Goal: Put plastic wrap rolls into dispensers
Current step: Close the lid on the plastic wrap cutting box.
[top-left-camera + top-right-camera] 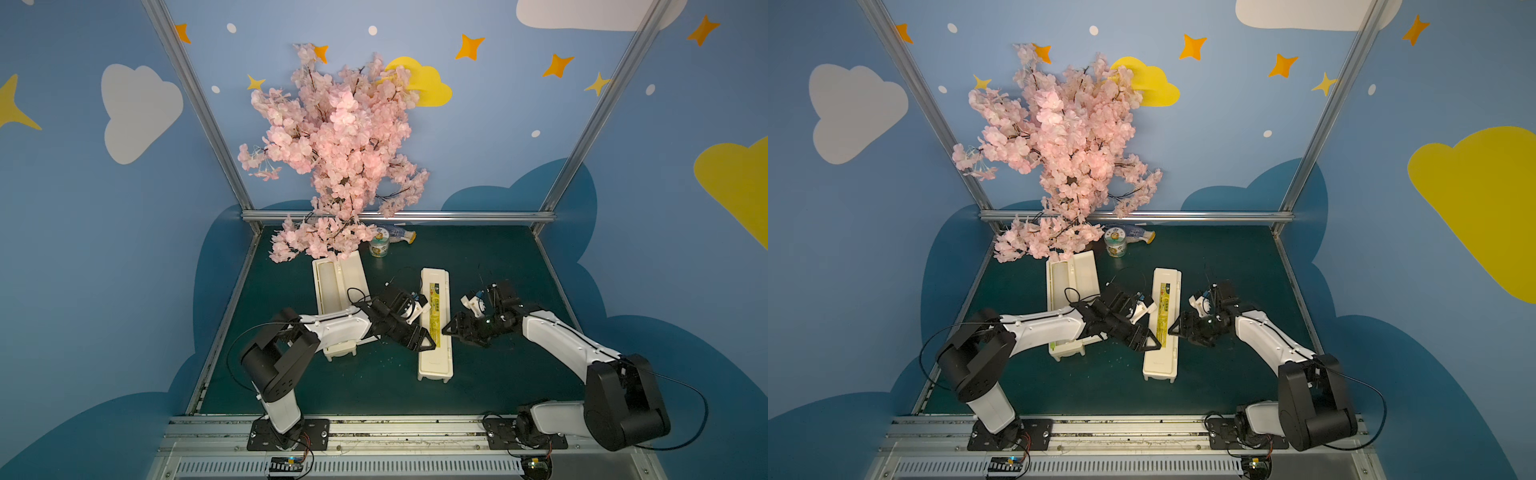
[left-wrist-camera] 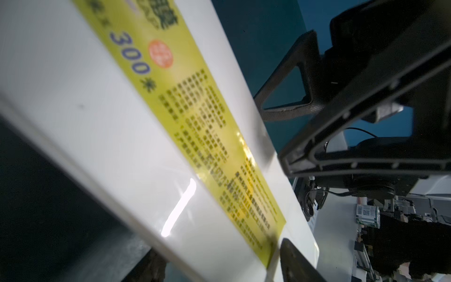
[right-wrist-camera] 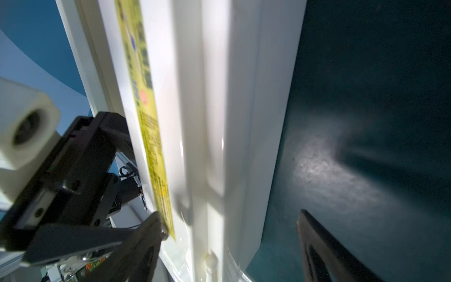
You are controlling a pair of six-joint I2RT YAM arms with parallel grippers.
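Two cream-white dispensers lie lengthwise on the green mat. The left dispenser (image 1: 338,303) (image 1: 1073,299) has its lid raised, and a pale plastic wrap roll (image 1: 328,286) seems to lie in its trough. The right dispenser (image 1: 435,328) (image 1: 1163,328) (image 2: 122,146) (image 3: 219,122) is closed, yellow label up, so its inside is hidden. My left gripper (image 1: 420,340) (image 1: 1148,341) (image 2: 224,266) reaches over its left edge, jaws open astride the lid. My right gripper (image 1: 457,334) (image 1: 1183,332) (image 3: 231,244) meets it from the right, open, with one finger clear of the box wall.
A pink blossom tree (image 1: 336,145) overhangs the back left of the mat (image 1: 498,374) and the far end of the open dispenser. A small round jar (image 1: 379,246) and a clear bottle with yellow cap (image 1: 399,235) sit by the back rail (image 1: 399,216).
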